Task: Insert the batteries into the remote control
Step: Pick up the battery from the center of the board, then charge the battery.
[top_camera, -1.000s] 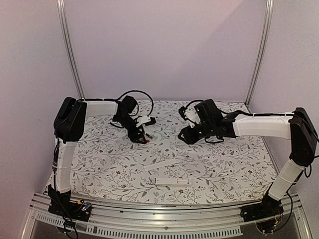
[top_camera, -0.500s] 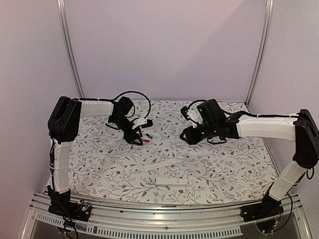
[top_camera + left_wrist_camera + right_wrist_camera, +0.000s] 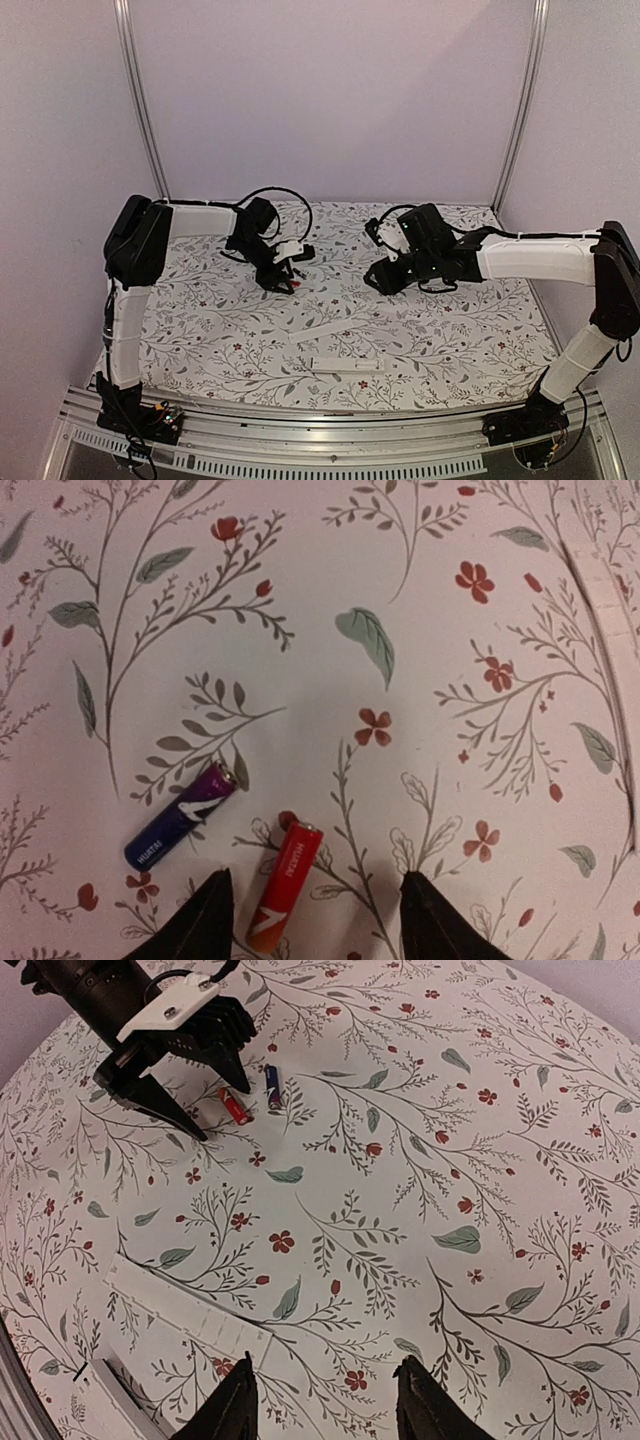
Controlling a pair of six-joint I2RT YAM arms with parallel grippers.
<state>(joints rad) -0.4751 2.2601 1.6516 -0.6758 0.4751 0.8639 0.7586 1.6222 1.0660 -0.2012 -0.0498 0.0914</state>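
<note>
Left gripper, seen from its own wrist camera, stands spread, its two dark fingertips low over the white cloth printed with grey sprigs and red flowers. Between the fingertips lies a small cylindrical red battery, orange at its near end. Cloth shows on either side of it, and neither fingertip is seen to touch it. Just left of the red battery, outside the fingers and apart from it, lies a small cylindrical purple battery. Well to the right of the red battery, a thin flat white plastic strip runs along the edge of the view.

From the right wrist, the right gripper is also spread, with only bare cloth between its fingers. The red battery lies far up and to the left, bracketed by the left gripper's black fingers, with the purple battery just to its right. Below the red battery in this view lies the strip. Past that, in the lower left corner, is the slim white rectangular plastic remote control, partly cut off by the frame.

From above, the left gripper is down at the red battery, though the batteries are too small to tell apart. The right gripper hangs well to the right of the red battery. The remote control lies well away from it, toward the arm bases, with the strip between them and neither gripper near it.
</note>
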